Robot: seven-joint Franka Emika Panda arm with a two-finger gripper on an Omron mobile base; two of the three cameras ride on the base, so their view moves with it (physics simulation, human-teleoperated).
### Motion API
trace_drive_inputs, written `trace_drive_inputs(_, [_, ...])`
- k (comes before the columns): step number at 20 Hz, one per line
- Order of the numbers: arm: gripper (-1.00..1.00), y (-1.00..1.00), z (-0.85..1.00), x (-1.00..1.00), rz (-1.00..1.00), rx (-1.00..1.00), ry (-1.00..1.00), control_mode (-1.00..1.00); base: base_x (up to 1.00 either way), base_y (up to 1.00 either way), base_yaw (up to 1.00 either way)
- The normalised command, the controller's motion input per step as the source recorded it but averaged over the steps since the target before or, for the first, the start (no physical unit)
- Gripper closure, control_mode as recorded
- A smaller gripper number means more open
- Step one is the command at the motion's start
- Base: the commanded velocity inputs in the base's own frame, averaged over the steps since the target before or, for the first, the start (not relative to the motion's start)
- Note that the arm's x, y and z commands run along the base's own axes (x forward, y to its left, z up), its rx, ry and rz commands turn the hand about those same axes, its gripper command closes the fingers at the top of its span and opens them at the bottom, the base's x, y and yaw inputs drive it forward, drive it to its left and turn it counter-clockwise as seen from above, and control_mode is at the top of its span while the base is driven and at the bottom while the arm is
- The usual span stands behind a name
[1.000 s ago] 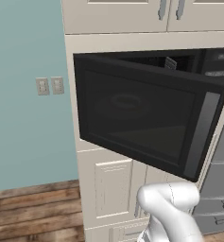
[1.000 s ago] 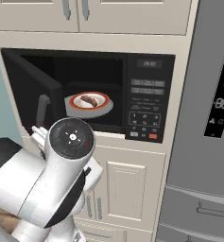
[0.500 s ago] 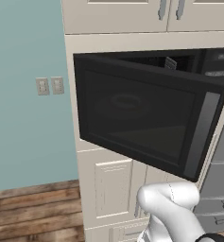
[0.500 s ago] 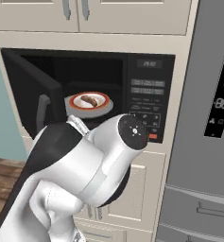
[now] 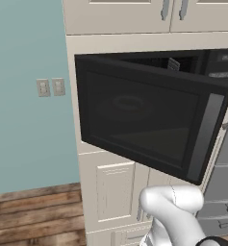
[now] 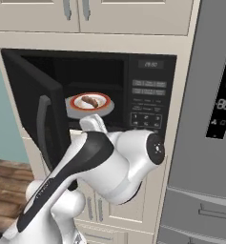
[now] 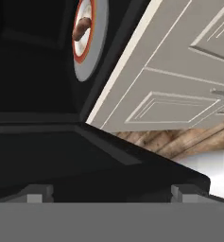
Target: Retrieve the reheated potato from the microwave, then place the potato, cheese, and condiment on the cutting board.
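the white arm [image 6: 109, 167] rises in the foreground of the right base view, its elbow bent in front of the cream cabinet doors [image 6: 93, 209] below the oven. in the hand view the pincer [image 7: 111, 194] sits at the bottom edge, its two dark fingertips [image 7: 35, 194] set wide apart with nothing between them, hovering just over the dark inner face of the swung-open door.

the microwave [image 6: 150, 95] is built into the cream cabinetry, its door [image 5: 144, 120] hinged open to the left, so the left base view looks onto the dark glass from outside. the curved handle [image 6: 43, 128] shows on the door's edge in the right base view, and the keypad panel sits at the right of the cavity.

further in, inside the cavity, a white red-rimmed plate [image 6: 102, 102] rests on the oven floor, and the potato [image 6: 89, 100] lies on it as a small brown lump. the hand view shows the same plate rolled sideways at top left, with the potato [image 7: 81, 28] on it, well apart from the fingertips.

a grey fridge [image 6: 210, 124] stands to the right of the oven, and a teal wall [image 5: 24, 96] with two switch plates [image 5: 50, 87] lies to the left.
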Motion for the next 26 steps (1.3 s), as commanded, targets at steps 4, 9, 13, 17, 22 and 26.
trace_drive_inputs(4, [-1.00,0.08,-0.01,0.44,-0.08,0.10,0.02,-1.00,0.00,0.00,0.00])
trace_drive_inputs(9, [-1.00,0.30,-0.02,0.44,-0.02,0.00,0.03,-1.00,0.00,0.00,0.00])
trace_drive_inputs(13, [-1.00,0.29,0.00,0.36,0.00,0.00,0.15,-1.00,0.00,0.00,0.00])
trace_drive_inputs(17, [-1.00,0.32,0.00,0.09,0.11,0.07,0.19,-1.00,0.00,0.00,0.00])
trace_drive_inputs(22, [-1.00,0.38,0.00,-0.19,0.18,0.05,0.12,-1.00,0.00,0.00,0.00])
trace_drive_inputs(26, [-1.00,0.45,0.00,-0.33,0.16,0.04,0.03,-1.00,0.00,0.00,0.00])
